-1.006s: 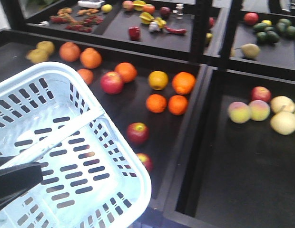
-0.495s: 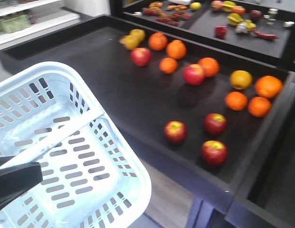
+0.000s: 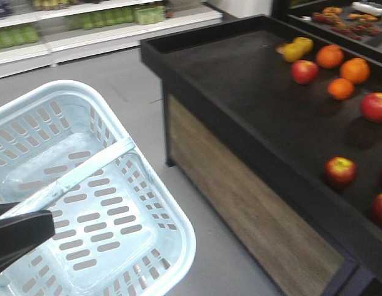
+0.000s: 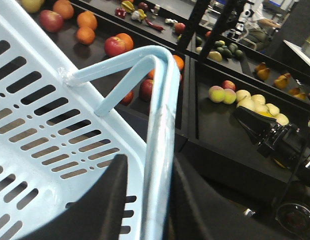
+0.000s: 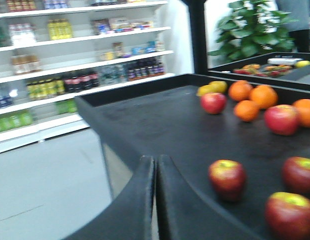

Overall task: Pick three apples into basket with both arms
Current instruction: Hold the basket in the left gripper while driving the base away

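Apples [image 5: 227, 179]: location and current step? — Operator

Three dark red ones lie on the black surface [image 3: 240, 92], near its front edge. None is in the basket [image 3: 172, 206], which is empty. Judged step: approach, before the first pick. — Technician

End effector states? — Operator

Left end effector [image 4: 147, 170]: clamped on the basket handle [image 4: 160, 115], holding the basket over the floor [image 3: 129, 80], off the corner of the surface. Right end effector [image 5: 155, 159]: fingers together, holding nothing, pointing toward the surface, well apart from the nearest apple. — Technician

Next move requirements? — Operator

Spread the right fingers, reach over the raised lip of the surface, and descend on the nearest dark apple. Bring the basket beside the surface so the transfer is short. — Technician

Obstructions? — Operator

Brighter apples [image 5: 282, 119] and oranges [image 5: 263, 96] sit farther back; do not select them. The handle crosses the basket opening, so release to one side of it. Store shelves [image 5: 70, 60] stand behind, away from the work. — Technician
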`<state>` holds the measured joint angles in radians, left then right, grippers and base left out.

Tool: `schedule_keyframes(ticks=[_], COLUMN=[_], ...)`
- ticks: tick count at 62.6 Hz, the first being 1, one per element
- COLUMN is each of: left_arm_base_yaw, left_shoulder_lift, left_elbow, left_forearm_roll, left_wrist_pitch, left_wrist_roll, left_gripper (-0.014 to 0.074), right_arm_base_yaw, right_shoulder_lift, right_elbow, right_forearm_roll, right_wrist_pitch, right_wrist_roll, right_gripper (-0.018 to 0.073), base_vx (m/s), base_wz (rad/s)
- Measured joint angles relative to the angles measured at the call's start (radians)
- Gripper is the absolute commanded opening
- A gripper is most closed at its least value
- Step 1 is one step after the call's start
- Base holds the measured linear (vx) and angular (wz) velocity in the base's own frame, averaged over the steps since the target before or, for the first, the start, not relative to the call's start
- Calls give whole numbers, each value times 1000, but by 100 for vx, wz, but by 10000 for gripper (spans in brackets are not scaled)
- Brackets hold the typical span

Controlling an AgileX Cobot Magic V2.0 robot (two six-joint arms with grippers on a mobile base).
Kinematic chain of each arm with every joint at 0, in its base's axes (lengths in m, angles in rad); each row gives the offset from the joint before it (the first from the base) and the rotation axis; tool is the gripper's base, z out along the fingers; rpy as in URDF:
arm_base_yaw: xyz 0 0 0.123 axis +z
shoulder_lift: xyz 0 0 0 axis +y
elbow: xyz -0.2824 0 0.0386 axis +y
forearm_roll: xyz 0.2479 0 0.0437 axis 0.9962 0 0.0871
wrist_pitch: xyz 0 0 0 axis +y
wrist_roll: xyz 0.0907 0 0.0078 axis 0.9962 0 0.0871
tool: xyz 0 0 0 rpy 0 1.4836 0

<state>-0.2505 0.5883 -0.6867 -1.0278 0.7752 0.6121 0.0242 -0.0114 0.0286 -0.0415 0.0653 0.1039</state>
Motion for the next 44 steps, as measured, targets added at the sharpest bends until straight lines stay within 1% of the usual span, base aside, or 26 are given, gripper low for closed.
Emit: schedule_keyframes(ticks=[27, 44], left_arm_base_yaw=[0, 0], left_shoulder_lift=[0, -2], left_elbow=[0, 0], left_forearm_roll=[0, 0], left_wrist_pitch=[0, 0], left_wrist_roll=[0, 0], left_gripper=[-6, -6], right_arm_base_yaw=[0, 0], right_shoulder_lift=[0, 0], right_elbow=[0, 0], right_forearm_roll=[0, 0], right_wrist_pitch=[0, 0], right_wrist_roll=[0, 0], right_gripper=[-5, -5], base_vx=[-15, -11], base_wz=[61, 46])
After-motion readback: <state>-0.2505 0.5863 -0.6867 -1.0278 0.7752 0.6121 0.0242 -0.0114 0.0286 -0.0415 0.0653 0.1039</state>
